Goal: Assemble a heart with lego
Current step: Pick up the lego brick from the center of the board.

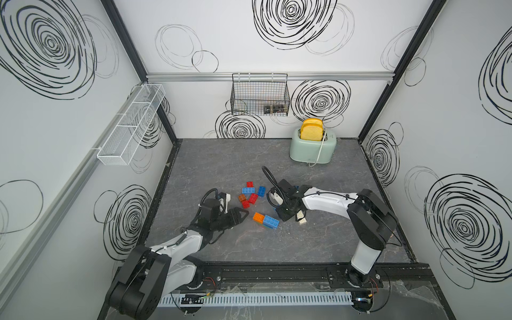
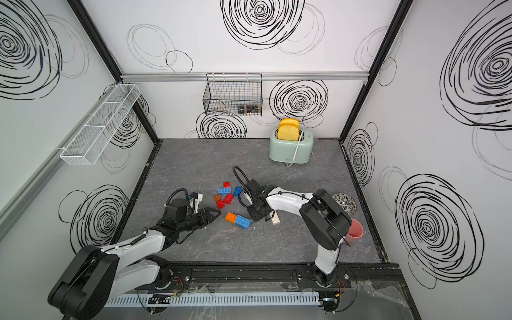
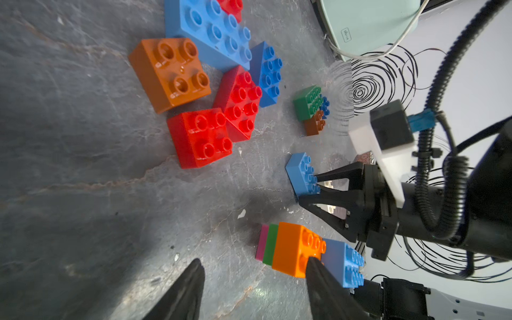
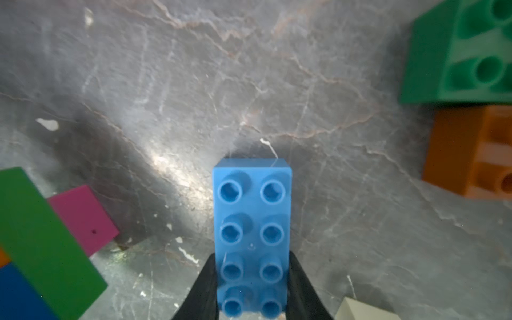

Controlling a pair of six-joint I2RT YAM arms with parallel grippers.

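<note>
My right gripper [image 4: 252, 277] is shut on a light blue two-by-four brick [image 4: 252, 221], studs facing the camera, low over the grey tabletop [image 1: 277, 249]. The left wrist view shows the same gripper [image 3: 310, 188] and brick [image 3: 300, 171]. My left gripper [image 3: 255, 261] is open and holds nothing. It lies just left of a stacked block, orange [image 1: 259, 217] and blue [image 1: 271, 221] bricks over green and magenta layers [image 3: 267, 243]. One fingertip [image 3: 313, 266] stands close against the orange brick [image 3: 293, 249]. Loose red [image 1: 253, 198], blue [image 1: 248, 190] and brown [image 1: 242, 197] bricks lie behind.
A cream brick [image 1: 302, 220] lies beside the right wrist. A small green, brown and blue cluster [image 3: 309, 108] sits farther back. A mint toaster [image 1: 313, 148] with toast stands at the back right. In a top view a pink cup [image 2: 355, 228] and a patterned plate [image 2: 345, 203] sit at the right.
</note>
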